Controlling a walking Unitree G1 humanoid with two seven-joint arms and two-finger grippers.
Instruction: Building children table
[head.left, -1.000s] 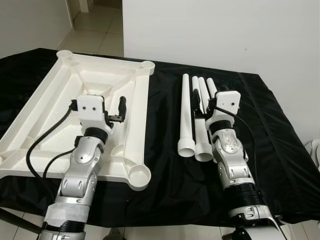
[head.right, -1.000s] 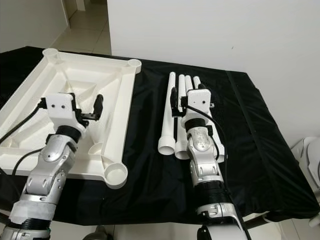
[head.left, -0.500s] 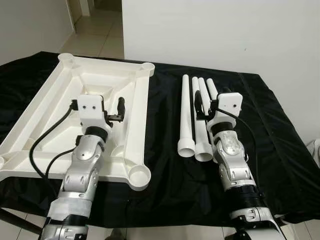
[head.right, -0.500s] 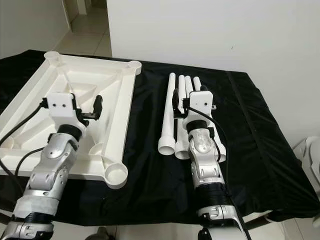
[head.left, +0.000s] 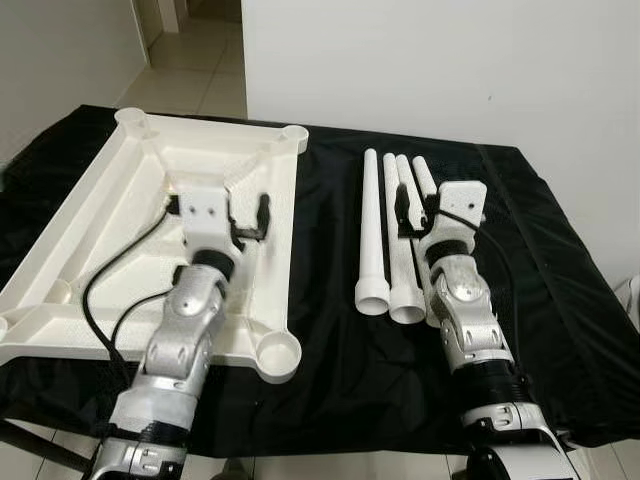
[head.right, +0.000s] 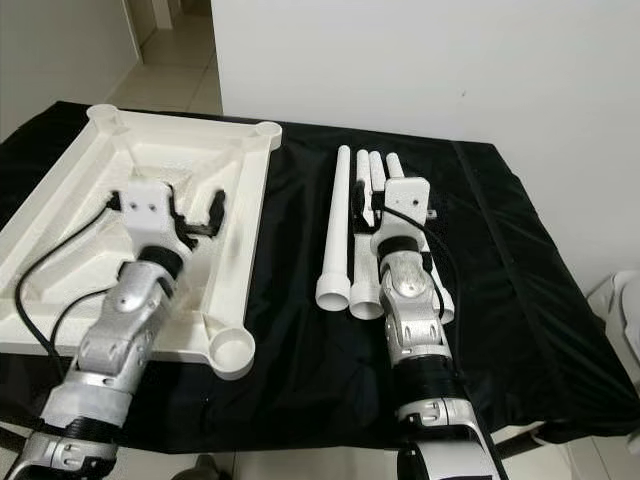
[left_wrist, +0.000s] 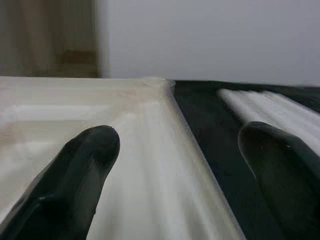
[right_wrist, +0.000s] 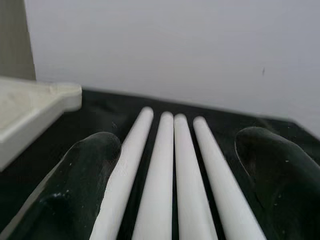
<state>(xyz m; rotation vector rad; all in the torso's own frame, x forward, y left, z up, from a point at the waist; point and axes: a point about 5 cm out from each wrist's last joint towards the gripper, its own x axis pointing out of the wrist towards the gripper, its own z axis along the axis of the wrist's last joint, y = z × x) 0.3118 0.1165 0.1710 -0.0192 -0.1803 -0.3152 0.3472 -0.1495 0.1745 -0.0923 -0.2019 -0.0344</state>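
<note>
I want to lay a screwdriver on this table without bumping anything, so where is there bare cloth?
Bare black cloth lies in the strip between the upturned white tabletop and the four white legs, along the near edge in front of both, and on the far right side beyond the right gripper. The left half is crowded by the tabletop, with the left gripper over it.

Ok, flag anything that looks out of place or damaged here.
Nothing stands out. The white tabletop lies upside down on the black cloth, the four legs lie side by side beside it, undamaged.
</note>
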